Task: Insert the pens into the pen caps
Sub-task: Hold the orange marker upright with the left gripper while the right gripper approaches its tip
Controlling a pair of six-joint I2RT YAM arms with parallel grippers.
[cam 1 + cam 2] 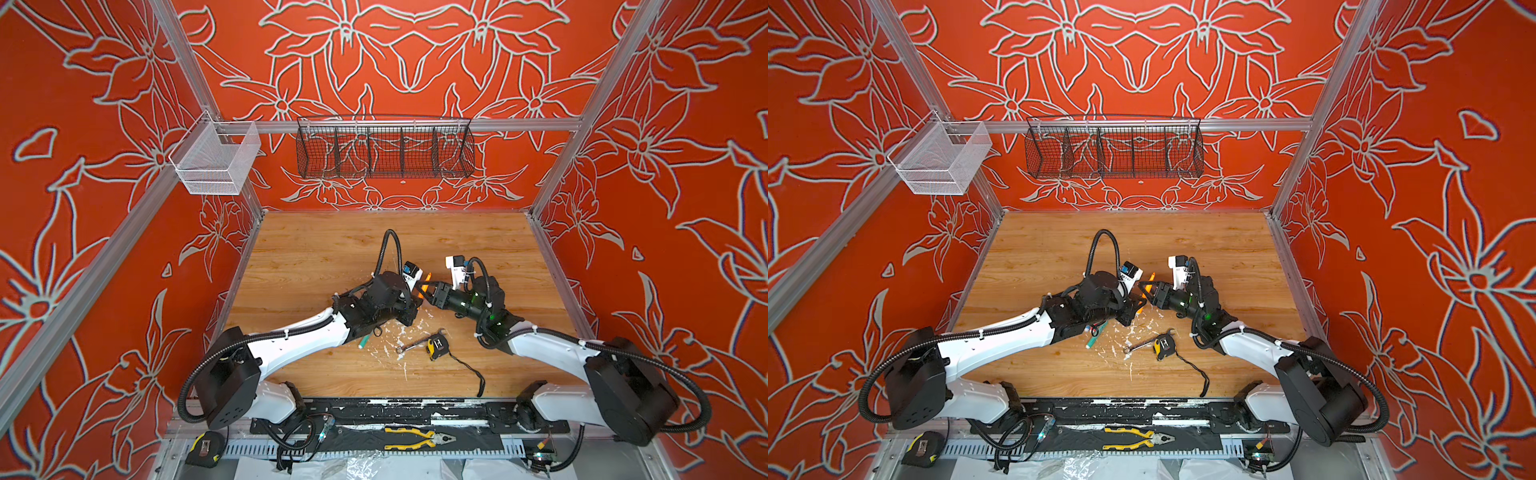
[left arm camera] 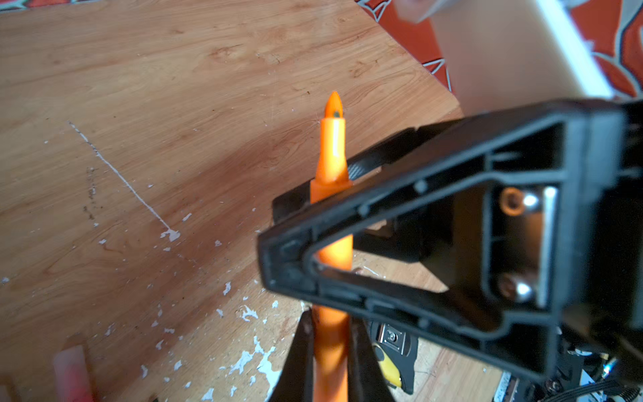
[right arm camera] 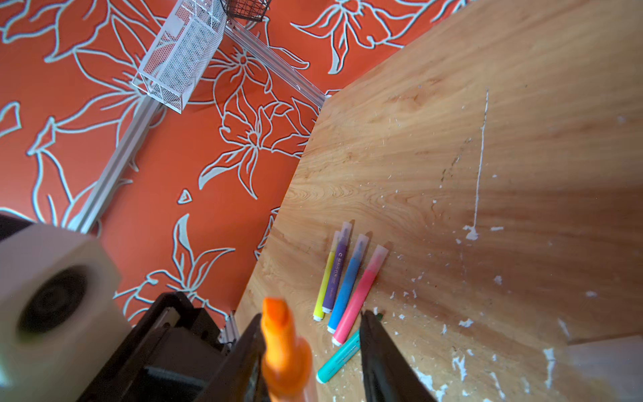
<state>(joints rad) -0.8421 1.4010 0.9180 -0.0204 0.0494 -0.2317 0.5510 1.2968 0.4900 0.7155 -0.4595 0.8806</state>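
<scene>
Left claw (image 2: 330, 334) pinched tight, right claw (image 3: 311, 322) agape, tip to tip mid-air.

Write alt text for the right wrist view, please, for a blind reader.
An uncapped orange pen fills the foreground between the open fingers of the right hand. Beyond it, yellow pen, purple pen, blue pen and pink pen, all capped, lie side by side on the wooden table, a green pen nearby.
</scene>
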